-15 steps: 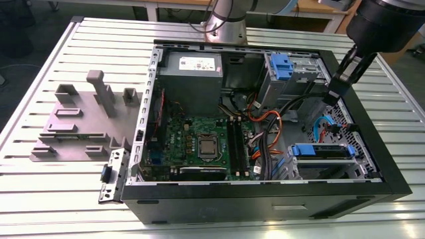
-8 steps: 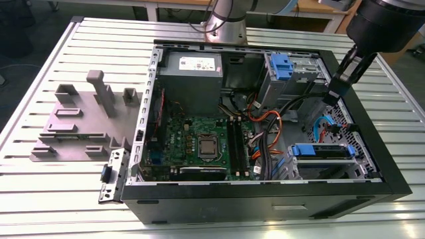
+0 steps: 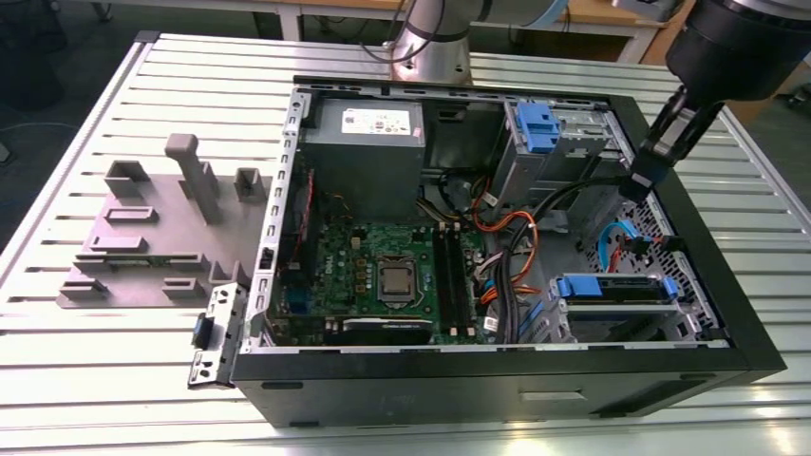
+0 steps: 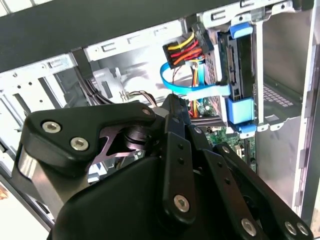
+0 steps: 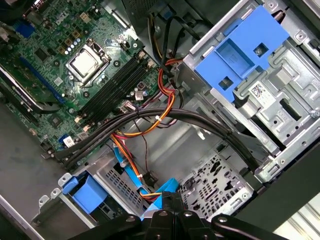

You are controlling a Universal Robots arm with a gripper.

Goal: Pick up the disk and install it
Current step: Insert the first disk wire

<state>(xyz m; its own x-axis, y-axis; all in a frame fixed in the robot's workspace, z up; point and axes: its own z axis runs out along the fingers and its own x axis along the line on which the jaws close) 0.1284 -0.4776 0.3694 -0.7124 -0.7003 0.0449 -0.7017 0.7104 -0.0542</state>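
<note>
The disk [image 3: 614, 288], in its bright blue carrier, sits in the lower drive bay of the open computer case [image 3: 507, 366], at the exterior view's right. Both wrist views show the carrier's blue end [image 4: 239, 109] [image 5: 89, 194] in the metal cage, with a light blue cable running to it. My gripper [image 3: 640, 179] hangs above the case's right side, higher than the disk and apart from it. Its fingertips meet in both wrist views [image 4: 172, 102] [image 5: 170, 199], shut with nothing between them.
A ribbed blue latch piece [image 3: 537, 128] [image 5: 240, 50] tops the upper drive cage. Black, orange and red cables [image 3: 507, 228] cross the space between motherboard [image 3: 380, 266] and bays. A grey power supply [image 3: 367, 133] fills the back corner. A grey fixture plate [image 3: 152, 237] lies left of the case.
</note>
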